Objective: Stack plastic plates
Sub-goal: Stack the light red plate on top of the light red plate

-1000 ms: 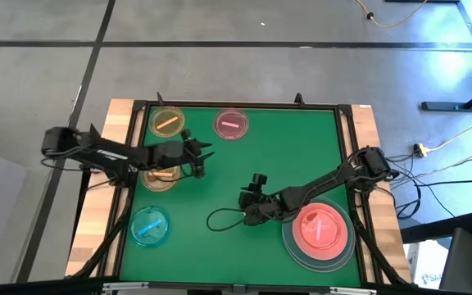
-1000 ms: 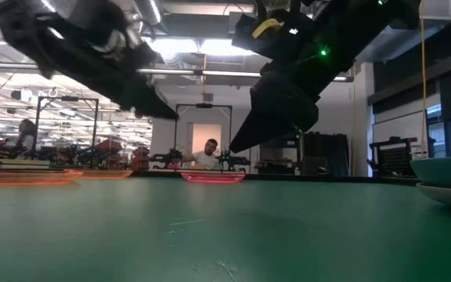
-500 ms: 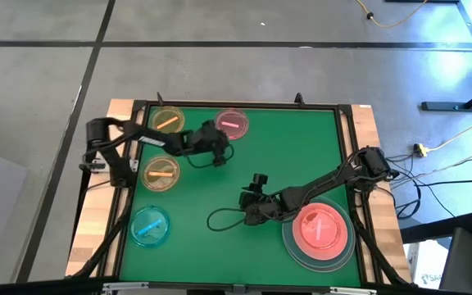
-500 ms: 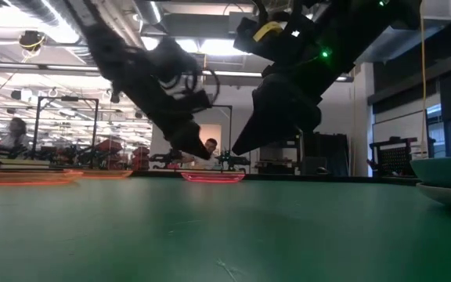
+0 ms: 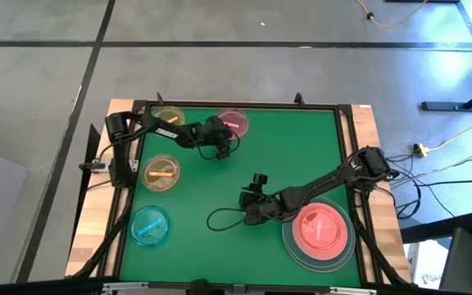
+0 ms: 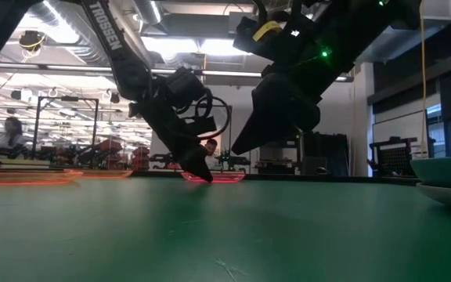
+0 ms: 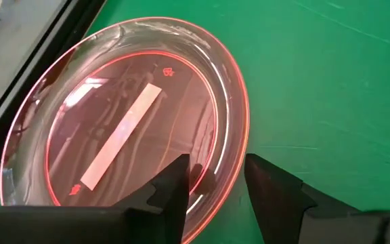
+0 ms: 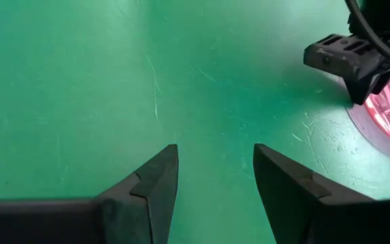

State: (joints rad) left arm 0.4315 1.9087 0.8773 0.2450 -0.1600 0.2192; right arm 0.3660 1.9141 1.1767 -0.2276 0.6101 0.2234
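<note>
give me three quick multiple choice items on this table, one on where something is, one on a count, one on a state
1. Where is the left hand?
A. at the near rim of the small pink plate
B. over the blue plate
C. over the big stack

2. How many small plates lie singly on the mat?
A. two
B. four
C. six

3. What state is the right hand in?
A. shut on a plate
B. open, holding nothing
C. out of view

Answers:
1 A: the left hand has its fingers either side of the small pink plate's rim.
2 B: two orange-yellow plates, a pink one and a blue plate.
3 B: the right hand hangs open over bare green mat.
</note>
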